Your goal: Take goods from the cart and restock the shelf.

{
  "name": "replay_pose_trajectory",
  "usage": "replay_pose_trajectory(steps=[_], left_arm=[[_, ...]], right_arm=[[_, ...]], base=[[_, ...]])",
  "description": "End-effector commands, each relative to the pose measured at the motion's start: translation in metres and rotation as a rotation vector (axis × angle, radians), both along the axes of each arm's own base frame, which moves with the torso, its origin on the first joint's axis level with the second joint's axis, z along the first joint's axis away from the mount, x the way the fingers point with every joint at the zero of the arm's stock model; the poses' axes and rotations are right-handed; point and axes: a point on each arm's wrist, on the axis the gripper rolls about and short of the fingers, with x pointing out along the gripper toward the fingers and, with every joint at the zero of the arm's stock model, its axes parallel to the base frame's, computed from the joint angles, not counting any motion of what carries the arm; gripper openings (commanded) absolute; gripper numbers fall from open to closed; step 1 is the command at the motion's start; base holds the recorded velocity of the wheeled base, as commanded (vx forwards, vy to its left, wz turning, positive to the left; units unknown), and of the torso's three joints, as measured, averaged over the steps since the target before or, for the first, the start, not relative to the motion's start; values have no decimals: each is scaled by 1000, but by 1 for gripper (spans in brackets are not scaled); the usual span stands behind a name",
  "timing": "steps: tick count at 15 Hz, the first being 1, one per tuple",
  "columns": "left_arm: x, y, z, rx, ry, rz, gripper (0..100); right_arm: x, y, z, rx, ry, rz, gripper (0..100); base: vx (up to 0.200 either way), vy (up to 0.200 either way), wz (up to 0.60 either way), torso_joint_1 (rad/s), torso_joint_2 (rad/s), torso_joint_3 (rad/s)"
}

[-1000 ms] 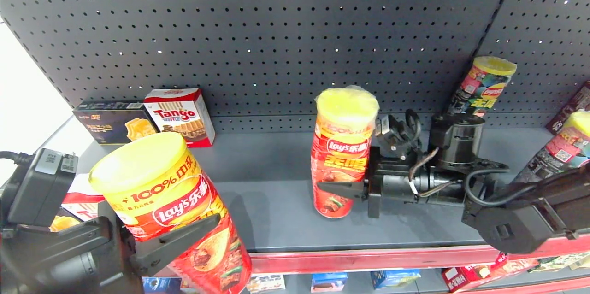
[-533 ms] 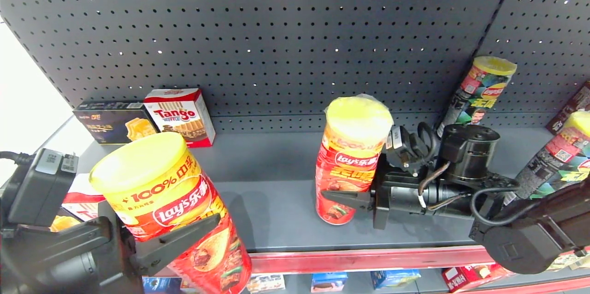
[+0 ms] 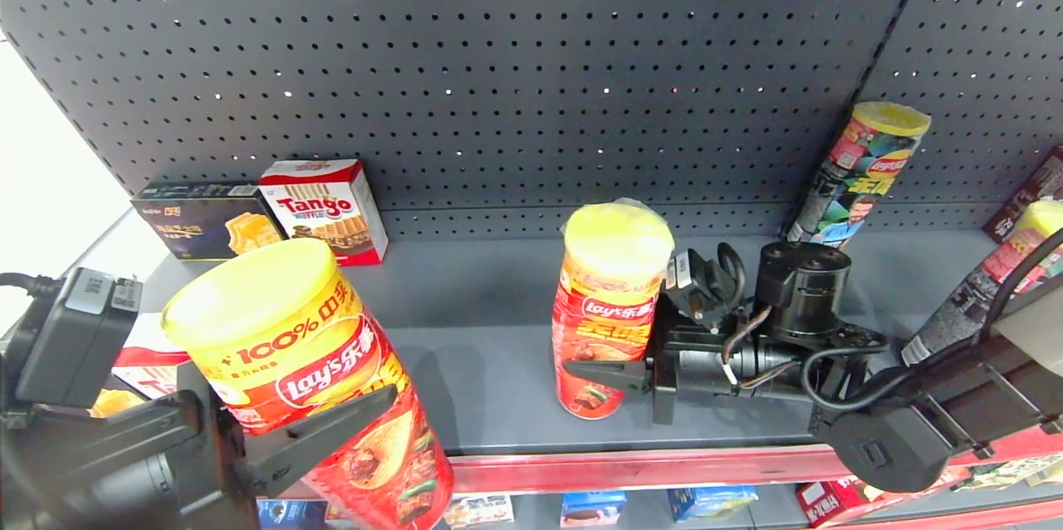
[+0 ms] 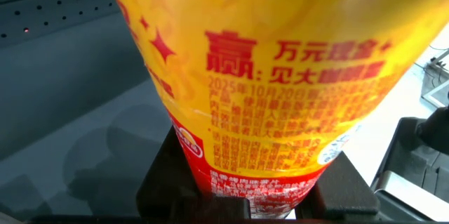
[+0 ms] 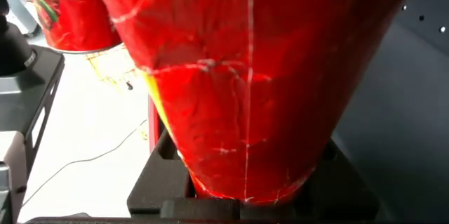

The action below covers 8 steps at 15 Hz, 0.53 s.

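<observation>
Right can: I am holding the right can low on its body in the right gripper, jaws clenched across the lower wall. It is standing near upright over the middle of the shelf deck. I cannot tell whether its base is seated.
Left can: the left gripper is clamping the left can around its middle, tilted, in front of the shelf and to my left. The left wrist view is showing its wall wedged between the fingers.
Handling: I am judging both as light, thin-walled paper tubes: stiff enough along their length, easy to dent under a hard squeeze, and slick where the wrap is glossy, as the right wrist view suggests. The soft yellow lid is giving no purchase.
Where to grip: I am favouring the lower body near the stiff base ring, across the width, with moderate force.
Tipping: tall and narrow, so I am expecting it to topple if released off-vertical.
Edges: the red front lip is running just ahead of the right can. The pegboard is closing off the back.
Open room: bare deck is lying between the right can and the red-and-white box beside the dark box at back left. I am seeing that as space for the left can.
Crowding: a leaning can and a dark can are standing near the right arm, so I am planning a straight pull-back.
</observation>
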Motion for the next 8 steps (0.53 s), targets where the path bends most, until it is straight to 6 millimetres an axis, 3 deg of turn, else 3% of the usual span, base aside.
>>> replay_pose_trajectory(steps=[1,5,6,8], left_arm=[[0,0,0,1,2,0,0],[0,0,-1,1,3,0,0],[0,0,-1,1,3,0,0],[0,0,-1,1,3,0,0]], right_arm=[[5,4,-11,-13,19,3,0],[6,6,-15,-17,24,4,0],[5,6,-15,-17,23,4,100],[4,4,-13,-15,18,1,100]], base=[[0,0,0,0,0,0],[0,0,0,0,0,0],[0,0,0,0,0,0],[0,0,0,0,0,0]])
